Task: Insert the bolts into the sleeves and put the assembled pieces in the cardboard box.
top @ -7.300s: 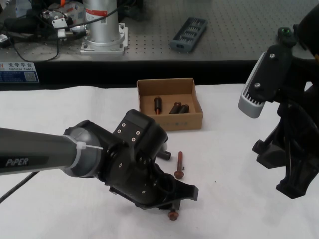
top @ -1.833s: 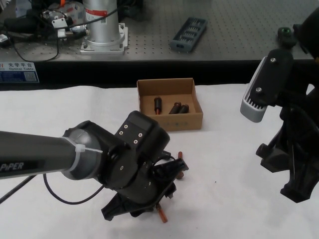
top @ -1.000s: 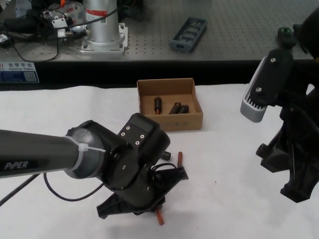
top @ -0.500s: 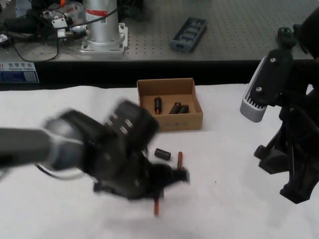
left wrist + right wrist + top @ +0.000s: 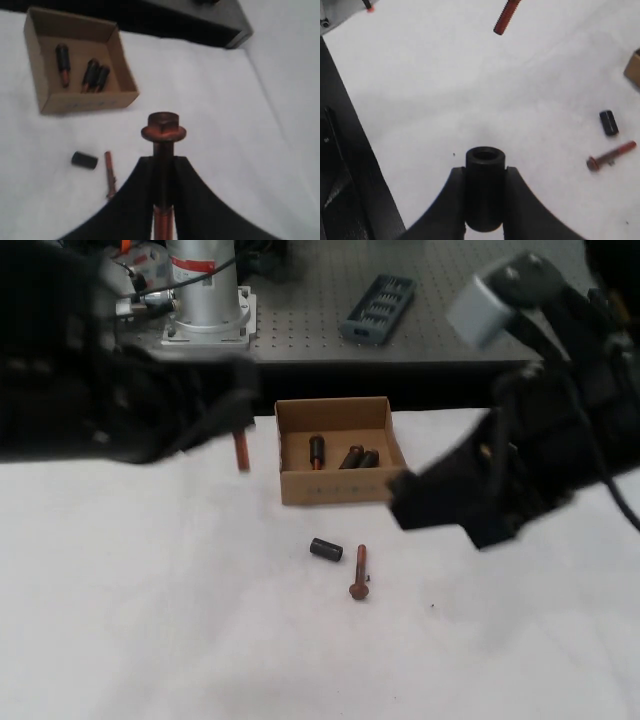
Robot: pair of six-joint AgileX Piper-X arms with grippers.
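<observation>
Lying nearest on the white-covered counter (image 5: 150,640), about the middle: loose bolt (image 5: 359,571), head toward 6 o'clock, shank toward 12. Just off its 10 o'clock and not touching it, loose sleeve (image 5: 326,549) on its side.

Hanging at 3 o'clock of these two, near the box's 4 o'clock corner: right gripper (image 5: 485,175), clamped on held sleeve (image 5: 485,195), fingers (image 5: 451,200) pressed to both sides, open bore showing past the tips.

Hanging across at 9 o'clock of the box: left gripper (image 5: 163,165), closed tight on held bolt (image 5: 163,127), shank pinched between the fingers, flanged hexagonal head standing clear beyond the tips. Seen from the high view, upright and near the box's 9 o'clock wall.

Sitting farther back, at 12 o'clock of the loose pair: cardboard box (image 5: 335,485), open on top. Holds three assembled pieces (image 5: 316,450), one alone toward the 9 o'clock side, two touching side by side toward 3 o'clock.

Standing farthest, on the dark perforated table behind: metal post (image 5: 205,285) at 11 o'clock of the box, grey rack (image 5: 377,307) at 1 o'clock.
</observation>
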